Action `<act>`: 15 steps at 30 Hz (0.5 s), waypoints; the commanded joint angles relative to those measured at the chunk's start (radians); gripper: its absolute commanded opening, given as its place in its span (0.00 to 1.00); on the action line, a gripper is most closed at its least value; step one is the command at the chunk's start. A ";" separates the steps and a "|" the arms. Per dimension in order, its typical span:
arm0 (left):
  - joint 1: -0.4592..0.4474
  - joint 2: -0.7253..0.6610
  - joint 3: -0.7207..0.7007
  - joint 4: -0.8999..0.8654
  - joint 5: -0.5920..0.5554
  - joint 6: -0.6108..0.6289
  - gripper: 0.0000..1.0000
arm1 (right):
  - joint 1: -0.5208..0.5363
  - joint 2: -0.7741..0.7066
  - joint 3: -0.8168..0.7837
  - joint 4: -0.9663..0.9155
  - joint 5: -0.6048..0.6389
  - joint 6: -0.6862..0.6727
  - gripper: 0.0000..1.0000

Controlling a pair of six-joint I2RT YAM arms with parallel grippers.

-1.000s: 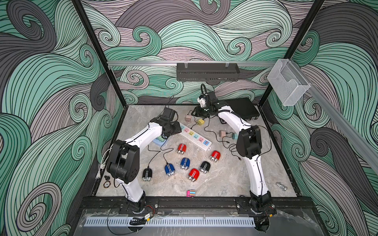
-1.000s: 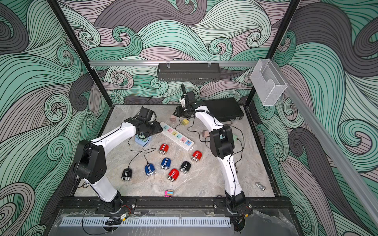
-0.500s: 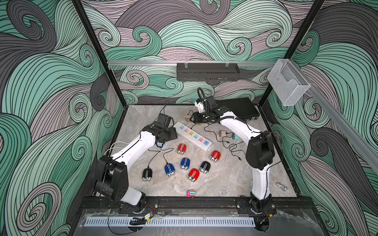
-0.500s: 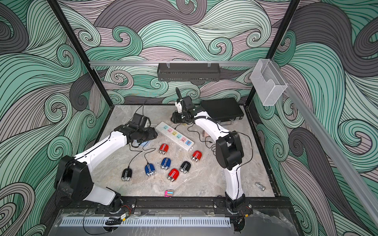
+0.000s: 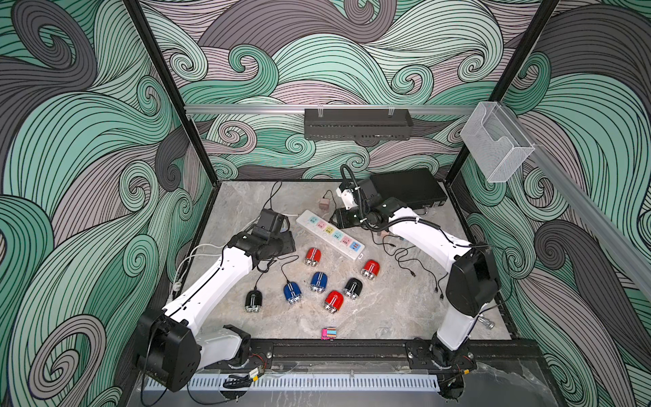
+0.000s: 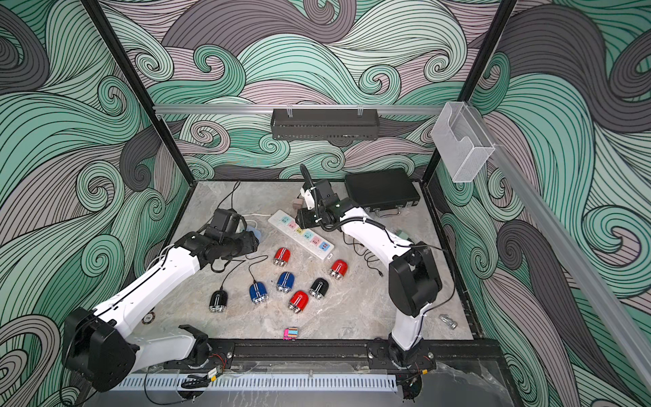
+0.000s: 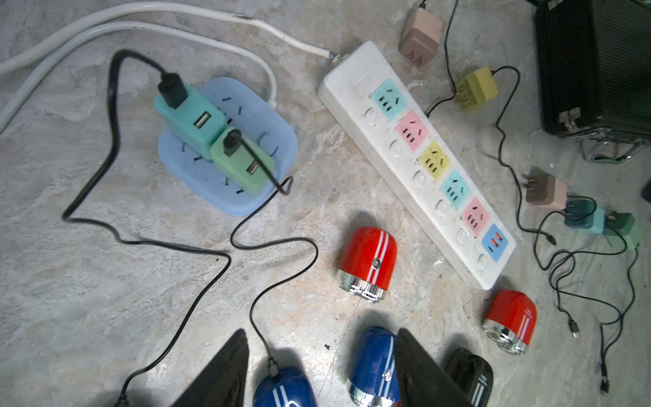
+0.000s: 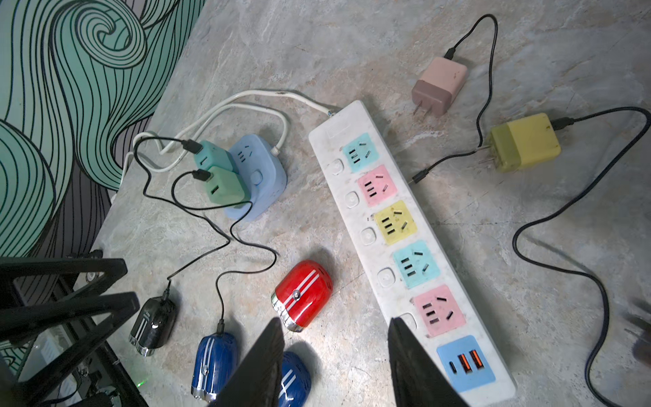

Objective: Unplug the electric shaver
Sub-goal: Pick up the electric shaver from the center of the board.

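Several small electric shavers lie in front of the white power strip [image 5: 356, 254]. Two keep their cables. The blue shaver [image 5: 292, 292] [image 7: 281, 387] runs to a green adapter [image 7: 243, 162]. The black shaver [image 5: 253, 300] [image 8: 153, 324] runs to a teal adapter [image 7: 190, 112]. Both adapters stand in the light-blue socket cube [image 7: 278, 134] [image 8: 260, 176]. My left gripper [image 7: 320, 333] hangs open above the shavers, nothing between its fingers. My right gripper [image 8: 335, 320] is open and empty over the strip's side.
Red, blue and black shavers [image 5: 333, 300] without cables lie mid-table. Loose pink [image 7: 421, 37], yellow [image 7: 475, 90] and brown [image 7: 546, 192] adapters with trailing black cables lie beyond the strip. A black case [image 5: 408, 188] sits at the back right. A striped block [image 5: 328, 333] lies near the front edge.
My left arm has drawn back from the socket cube toward the front left, and its jaws have widened a little. My right gripper has moved toward the front and higher, over the strip's far end.
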 commanded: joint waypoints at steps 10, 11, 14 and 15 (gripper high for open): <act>-0.070 -0.097 -0.167 -0.070 -0.065 -0.109 0.65 | 0.102 -0.086 -0.155 0.023 0.094 -0.049 0.49; -0.082 -0.100 -0.176 -0.072 -0.070 -0.118 0.65 | 0.109 -0.086 -0.159 0.020 0.102 -0.055 0.49; -0.125 -0.101 -0.204 -0.072 -0.082 -0.153 0.67 | 0.124 -0.083 -0.171 0.019 0.114 -0.060 0.54; -0.139 -0.101 -0.213 -0.074 -0.088 -0.167 0.68 | 0.128 -0.083 -0.178 0.025 0.116 -0.061 0.56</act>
